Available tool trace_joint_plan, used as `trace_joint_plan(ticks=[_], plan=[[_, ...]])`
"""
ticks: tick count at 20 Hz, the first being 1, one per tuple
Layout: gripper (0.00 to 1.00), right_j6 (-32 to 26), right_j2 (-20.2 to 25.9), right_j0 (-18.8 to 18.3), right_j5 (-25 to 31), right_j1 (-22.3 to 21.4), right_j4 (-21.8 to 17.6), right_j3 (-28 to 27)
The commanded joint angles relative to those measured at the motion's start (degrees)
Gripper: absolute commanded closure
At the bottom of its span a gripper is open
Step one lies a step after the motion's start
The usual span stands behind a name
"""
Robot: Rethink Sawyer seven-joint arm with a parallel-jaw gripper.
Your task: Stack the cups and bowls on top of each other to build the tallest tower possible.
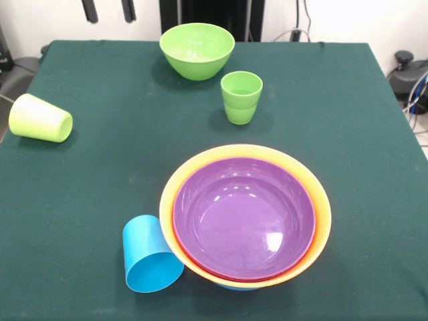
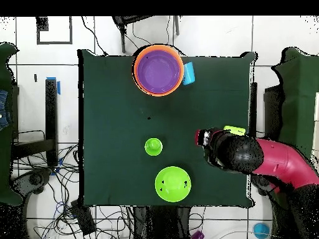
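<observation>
The tower (image 1: pixel 245 217) stands near the front of the table: a big orange bowl (image 1: pixel 319 200) outermost, a red rim inside it and a purple bowl (image 1: pixel 244 217) on top. In the overhead view the tower (image 2: pixel 159 70) is at the top. A sky blue cup (image 1: pixel 150 257) (image 2: pixel 188 73) lies on its side against the orange bowl. A ridged green cup (image 1: pixel 241 97) (image 2: pixel 153 147) stands upright. Behind it sits a green bowl (image 1: pixel 196 50) (image 2: pixel 172 183). At the left edge a yellow-green cup (image 1: pixel 40 118) (image 2: pixel 234 130) lies on its side. My gripper (image 1: pixel 109 10) shows only two black tips, apart and empty, above the far left.
The dark green table (image 1: pixel 80 200) ends close to the yellow-green cup on the left. In the overhead view my red and black arm (image 2: pixel 249 155) reaches in over the right edge and partly covers that cup. Cables and a black device (image 1: pixel 409 70) lie off the table.
</observation>
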Motion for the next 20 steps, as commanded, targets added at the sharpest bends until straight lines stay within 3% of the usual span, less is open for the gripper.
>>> trace_joint_plan(ticks=[1, 8, 11, 14, 20], plan=[[0.00, 3.37, -4.93, 4.76, -2.16, 5.44, -7.22, -0.55], [0.00, -0.01, -1.15, 2.14, -6.86, 10.21, -5.87, -0.69], [0.00, -1.67, 0.18, 2.25, -5.42, 8.25, -5.59, 0.03], [0.00, -1.98, 2.46, 2.35, -2.83, 7.35, -2.52, 1.28], [0.00, -2.90, 4.34, 3.24, 0.67, 9.94, -0.53, -0.91]])
